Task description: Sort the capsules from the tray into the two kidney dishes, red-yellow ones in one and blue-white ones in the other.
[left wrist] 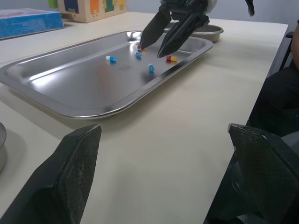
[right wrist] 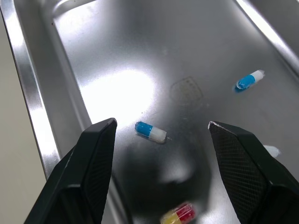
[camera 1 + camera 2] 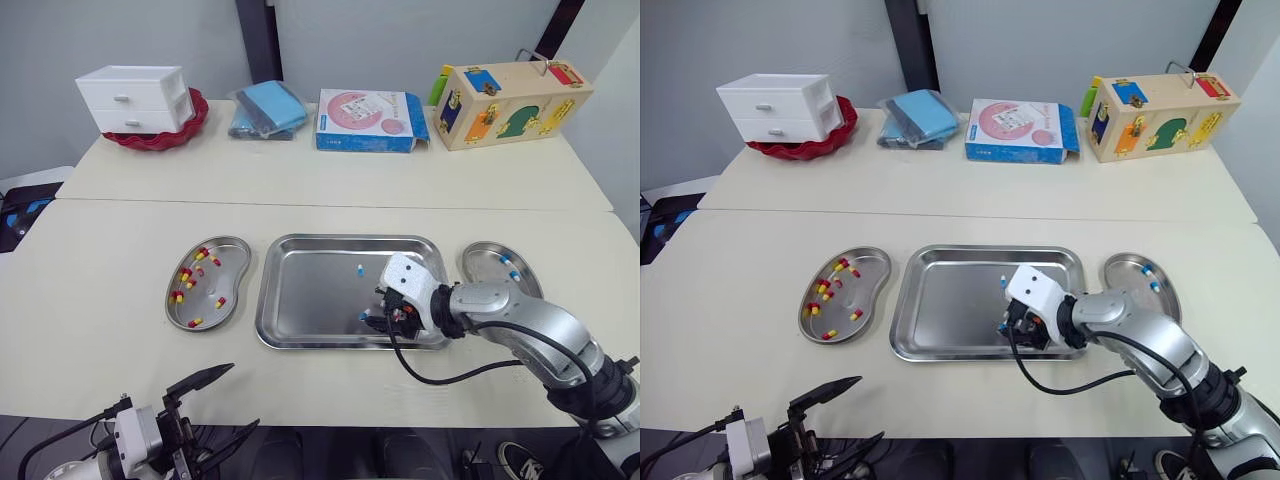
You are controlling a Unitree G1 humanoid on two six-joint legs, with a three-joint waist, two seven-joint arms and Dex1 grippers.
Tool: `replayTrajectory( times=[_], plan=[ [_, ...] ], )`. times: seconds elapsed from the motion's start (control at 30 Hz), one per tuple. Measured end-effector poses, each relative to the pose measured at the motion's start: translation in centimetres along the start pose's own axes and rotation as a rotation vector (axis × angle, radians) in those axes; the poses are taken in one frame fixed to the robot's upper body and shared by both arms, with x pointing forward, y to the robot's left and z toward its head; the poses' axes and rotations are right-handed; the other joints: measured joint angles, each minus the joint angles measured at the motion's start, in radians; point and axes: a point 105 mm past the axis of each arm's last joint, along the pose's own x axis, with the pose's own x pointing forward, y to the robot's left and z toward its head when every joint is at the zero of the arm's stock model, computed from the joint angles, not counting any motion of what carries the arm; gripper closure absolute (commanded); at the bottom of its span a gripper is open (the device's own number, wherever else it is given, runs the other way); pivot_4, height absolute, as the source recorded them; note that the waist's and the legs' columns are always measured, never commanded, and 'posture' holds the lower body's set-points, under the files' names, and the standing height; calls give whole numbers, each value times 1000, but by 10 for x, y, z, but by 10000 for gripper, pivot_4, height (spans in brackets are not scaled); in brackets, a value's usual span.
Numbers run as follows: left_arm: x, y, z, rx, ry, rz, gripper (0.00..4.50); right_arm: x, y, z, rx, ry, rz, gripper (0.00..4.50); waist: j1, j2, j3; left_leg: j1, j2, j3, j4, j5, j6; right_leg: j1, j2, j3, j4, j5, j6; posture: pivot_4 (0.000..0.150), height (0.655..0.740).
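- Lying flat on the steel between the fingertips of the right gripper, a blue-white capsule is the likeliest next pick. It sits in the near right part of the tray, close to the front rim.
- It will probably handle as very light, hard-shelled and slick. On polished metal it looks apt to roll or skid, and to squirt out of a skewed pinch.
- The best hold seems to be across its middle, with the fingers square to its long axis. The squeeze should be gentle, since a thin shell may dent.
- It is a small glossy capsule with rounded ends, one half blue and the other white.
- A red-yellow capsule lies just beside it, and a second blue-white capsule lies farther in on the tray floor.
- The right gripper is spread wide and holds nothing. Its black tips hang close above the tray floor, one on each side of the capsule.
- The tray is a rectangular steel one in the middle of the surface, between the two dishes.
- The left kidney dish holds a scatter of red-yellow capsules, and the right kidney dish holds a couple of blue-white ones.
- The left gripper is also wide open and empty. It hangs at the near edge of the surface, well apart from the tray.
- At the back of the surface stand a white drawer unit on a red bowl and a wooden toy box.
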Motion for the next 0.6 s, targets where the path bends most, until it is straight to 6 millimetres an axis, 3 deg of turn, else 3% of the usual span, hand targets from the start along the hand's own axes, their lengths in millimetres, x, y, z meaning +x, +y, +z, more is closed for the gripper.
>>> replayTrajectory(
  times=[0.4, 0.6],
  plan=[
    [-1, 2, -2, -4, 6, 3, 0, 14, -10, -8, -114, 23, 51, 11810, -5, 0, 0, 0, 0, 0, 0, 0, 0, 0, 0, 0, 0, 0, 0, 1500, 7400],
    [-2, 4, -2, -5, 10, 11, 0, 17, -4, -10, -178, 35, 95, 11810, -6, 0, 0, 0, 0, 0, 0, 0, 0, 0, 0, 0, 0, 0, 0, 1500, 7400]
  ],
)
